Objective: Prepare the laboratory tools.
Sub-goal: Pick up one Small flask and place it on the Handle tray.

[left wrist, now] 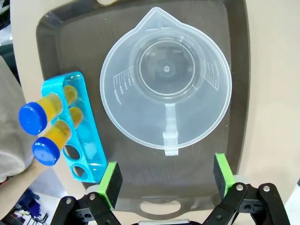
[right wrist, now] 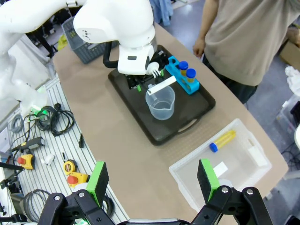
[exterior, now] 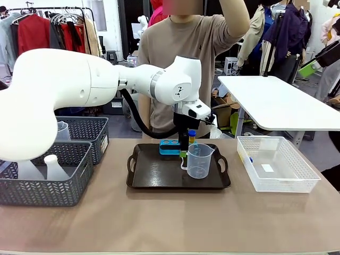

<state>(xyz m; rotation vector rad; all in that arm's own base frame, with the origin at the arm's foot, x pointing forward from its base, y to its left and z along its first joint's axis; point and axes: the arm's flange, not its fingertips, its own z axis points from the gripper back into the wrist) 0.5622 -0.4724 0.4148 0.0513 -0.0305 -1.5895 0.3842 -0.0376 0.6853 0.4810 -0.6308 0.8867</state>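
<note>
A clear measuring beaker (left wrist: 166,79) with its handle stands on the dark tray (left wrist: 236,70). My left gripper (left wrist: 167,180) hangs open just above the handle end, its green pads (left wrist: 111,182) apart and holding nothing. Beside the beaker, the blue rack (left wrist: 79,140) holds two blue-capped yellow tubes (left wrist: 44,112); two of its holes are bare. From the front, the left gripper (exterior: 185,151) sits between the rack (exterior: 170,147) and the beaker (exterior: 200,161). My right gripper (right wrist: 152,180) is open, high over the table. Another tube (right wrist: 222,140) lies in the white mesh basket (right wrist: 187,173). Two white conical flasks stand in the near grey basket.
Two grey baskets (exterior: 79,154) stand at the table's left, the farther one holding another clear beaker (exterior: 62,131). The white mesh basket (exterior: 276,162) stands right of the tray. A person (exterior: 196,48) stands at the far side, one arm raised. Cables and tools lie beside the table (right wrist: 47,140).
</note>
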